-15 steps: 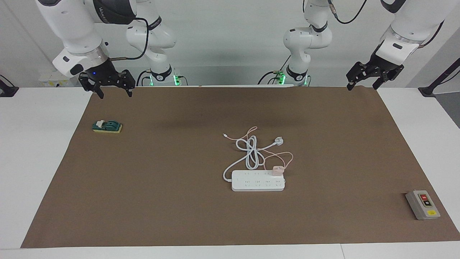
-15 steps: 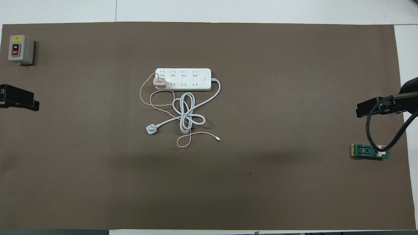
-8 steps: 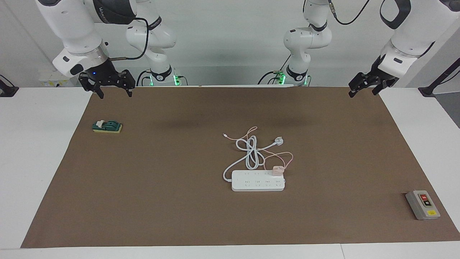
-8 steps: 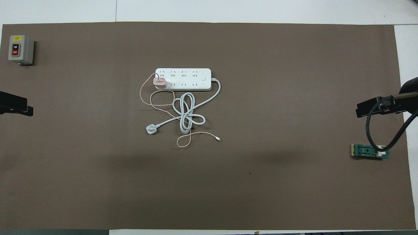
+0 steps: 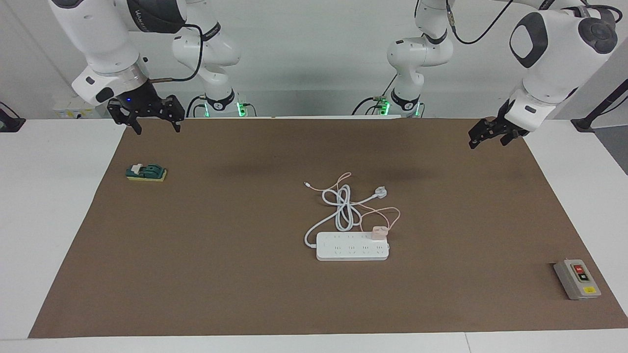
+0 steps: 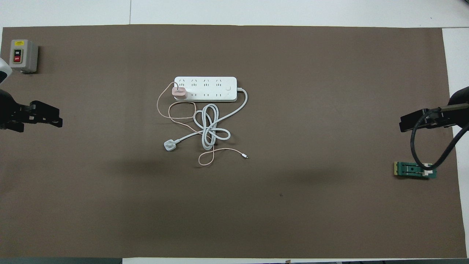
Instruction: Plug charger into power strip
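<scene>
The white power strip (image 5: 343,250) lies in the middle of the brown mat; it also shows in the overhead view (image 6: 210,86). The pale-pink charger (image 5: 379,232) sits on the strip's end toward the left arm, on the row nearer to the robots, also seen from overhead (image 6: 179,92). Its thin pink cable (image 5: 392,213) loops over the mat nearer to the robots. My left gripper (image 5: 488,136) hangs open and empty over the mat's edge at the left arm's end, well apart from the charger. My right gripper (image 5: 156,122) waits open and empty over the mat's edge at the right arm's end.
The strip's thick white cord and three-pin plug (image 5: 380,191) lie coiled nearer to the robots than the strip. A grey box with red and black buttons (image 5: 577,278) stands at the left arm's end. A small green and yellow block (image 5: 146,172) lies at the right arm's end.
My left gripper has come down and moved inward over the mat from the table's edge. The right arm, the charger and the strip have not moved.
</scene>
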Tool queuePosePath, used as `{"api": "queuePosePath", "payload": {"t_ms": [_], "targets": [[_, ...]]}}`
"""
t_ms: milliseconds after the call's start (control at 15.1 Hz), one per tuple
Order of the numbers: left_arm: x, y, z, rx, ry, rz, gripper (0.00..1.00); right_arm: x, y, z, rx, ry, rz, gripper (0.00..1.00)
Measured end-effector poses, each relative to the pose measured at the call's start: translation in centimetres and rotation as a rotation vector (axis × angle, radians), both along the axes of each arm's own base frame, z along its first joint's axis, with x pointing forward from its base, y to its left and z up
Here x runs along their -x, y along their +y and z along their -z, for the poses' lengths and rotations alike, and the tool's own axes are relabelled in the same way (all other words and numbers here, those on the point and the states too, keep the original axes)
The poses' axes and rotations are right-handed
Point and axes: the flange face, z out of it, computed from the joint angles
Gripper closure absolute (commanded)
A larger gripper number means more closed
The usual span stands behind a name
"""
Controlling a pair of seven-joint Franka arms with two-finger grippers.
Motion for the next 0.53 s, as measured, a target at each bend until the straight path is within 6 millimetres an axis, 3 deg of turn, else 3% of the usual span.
{"api": "queuePosePath", "payload": {"t_ms": [528], "targets": [[-0.41,-0.40,-0.28,0.000,-0.028,0.007,0.00,0.00,0.00,0.00,0.000,0.000,0.000,0.00]]}}
